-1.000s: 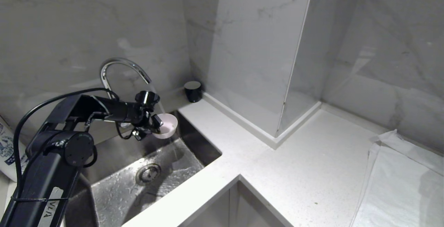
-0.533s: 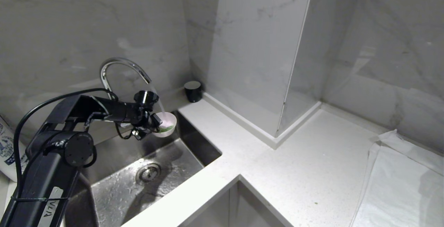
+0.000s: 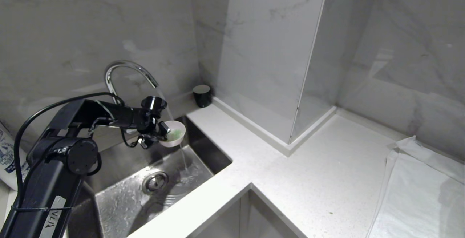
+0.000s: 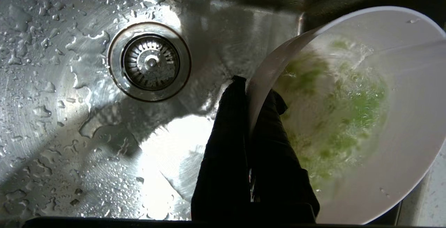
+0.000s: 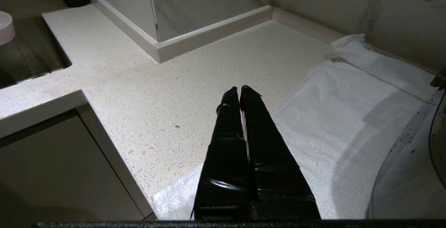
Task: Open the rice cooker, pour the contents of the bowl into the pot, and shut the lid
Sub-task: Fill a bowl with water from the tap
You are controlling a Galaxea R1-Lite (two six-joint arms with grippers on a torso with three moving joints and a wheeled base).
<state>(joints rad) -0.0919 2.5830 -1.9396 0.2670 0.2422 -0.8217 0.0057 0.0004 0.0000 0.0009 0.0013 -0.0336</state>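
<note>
My left gripper (image 3: 163, 130) is shut on the rim of the pale pink bowl (image 3: 173, 138), one finger inside and one outside. It holds the bowl over the sink (image 3: 120, 201), under the tap's running stream. In the left wrist view the bowl (image 4: 400, 151) is full of churning water and loose green contents (image 4: 348, 116). A thin stream falls from the bowl's edge into the sink. My right gripper (image 5: 239, 89) is shut and empty, parked above the counter by the towel. The rice cooker, its pot and its lid are out of view, but for a clear, rimmed part at the right edge of the right wrist view.
A curved chrome faucet (image 3: 123, 67) arches over the sink, whose drain (image 4: 150, 61) lies below the bowl. A black cup (image 3: 202, 95) stands in the back corner. A white towel (image 3: 421, 194) covers the counter (image 3: 290, 180) at right. A marble column (image 3: 269, 49) juts out behind.
The bowl stays under the tap and has levelled a little. Half a second ago no water fell from it; now a stream runs off its edge into the sink.
</note>
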